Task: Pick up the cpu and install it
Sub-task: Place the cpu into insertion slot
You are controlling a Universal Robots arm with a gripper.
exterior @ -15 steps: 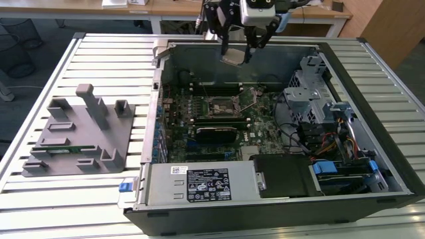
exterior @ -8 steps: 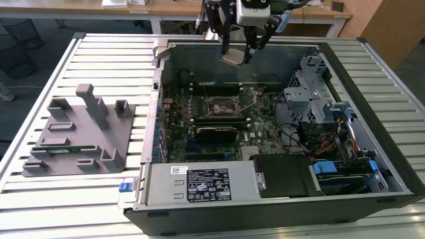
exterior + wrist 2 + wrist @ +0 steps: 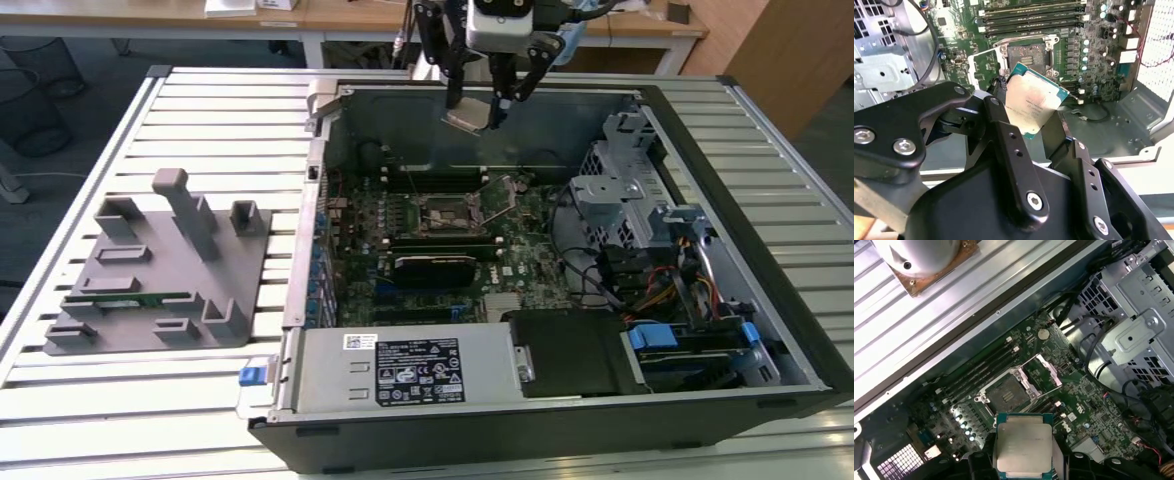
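Note:
The cpu [image 3: 467, 120], a flat silver square with a green rim, hangs tilted in my gripper [image 3: 478, 112], which is shut on it by its edges. It is held above the far part of the open computer case [image 3: 320, 200], well clear of the board. In the second wrist view the cpu [image 3: 1033, 105] sits between the black fingers [image 3: 999, 125], with the open socket [image 3: 1026, 55] on the green motherboard beyond it. In the first wrist view the cpu [image 3: 1021, 445] is nearer the camera than the socket [image 3: 1006, 394], whose metal frame [image 3: 1041, 372] stands flipped up. The socket [image 3: 451, 212] lies mid-board.
A grey fixture plate [image 3: 154, 265] with a green memory stick [image 3: 127, 298] lies on the slatted table at the exterior view's left. Inside the case, a metal drive cage [image 3: 627, 190] and cables stand on the right, a power supply [image 3: 400, 370] at the front.

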